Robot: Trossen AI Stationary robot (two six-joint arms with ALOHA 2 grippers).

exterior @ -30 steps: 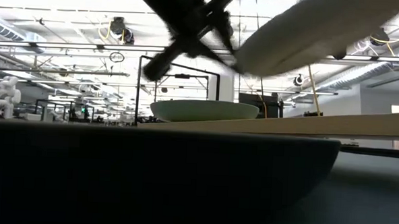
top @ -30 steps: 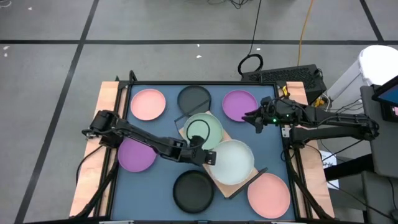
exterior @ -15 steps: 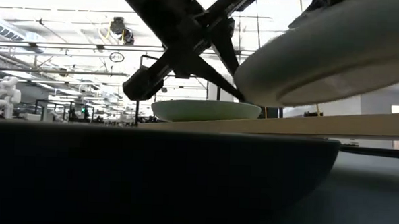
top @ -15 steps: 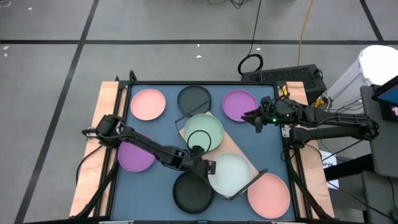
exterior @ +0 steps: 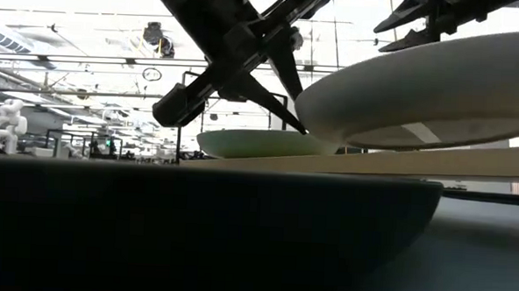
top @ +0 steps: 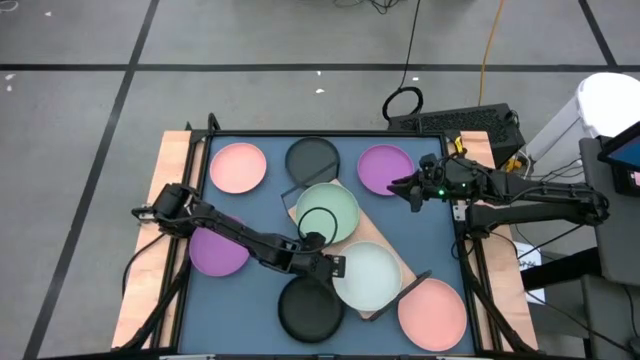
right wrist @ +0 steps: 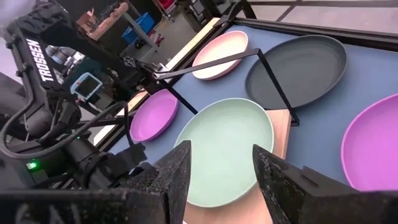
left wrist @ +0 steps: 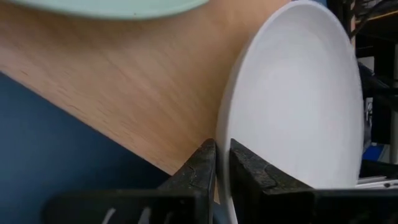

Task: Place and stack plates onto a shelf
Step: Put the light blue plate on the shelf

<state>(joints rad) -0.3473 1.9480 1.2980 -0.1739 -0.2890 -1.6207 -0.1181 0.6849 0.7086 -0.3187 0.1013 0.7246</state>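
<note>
The left claw point(top: 330, 266) sits near the middle of the blue counter point(top: 255, 205), a little toward 6 o'clock. Its two dark fingers point(left wrist: 202, 168) pinch the rim of the pale blue plate point(top: 368, 276), with only a thin gap between them. This plate lies tilted on the shelf point(top: 370, 235), with the side opposite the claw lifted off the wooden board.

The pale green plate point(top: 328, 210) rests flat on the shelf's other end, toward 11 o'clock from the pale blue one. A thin black wire frame point(right wrist: 273, 81) stands over the shelf.

Around the shelf, more plates lie on the counter: a pink plate point(top: 238, 167) at 10 o'clock, a black plate point(top: 312, 157) at 12 o'clock, a purple plate point(top: 384, 168) at 1 o'clock, another purple plate point(top: 215, 250) at 8 o'clock, another black plate point(top: 310, 308) at 6 o'clock and another pink plate point(top: 432, 312) at 5 o'clock.

The right claw point(top: 402, 187) hangs at 2 o'clock, by the purple plate's edge. Its fingers point(right wrist: 173, 174) stand apart and hold nothing.

White letters on the left arm read "TROSSEN" point(right wrist: 41, 61).
</note>
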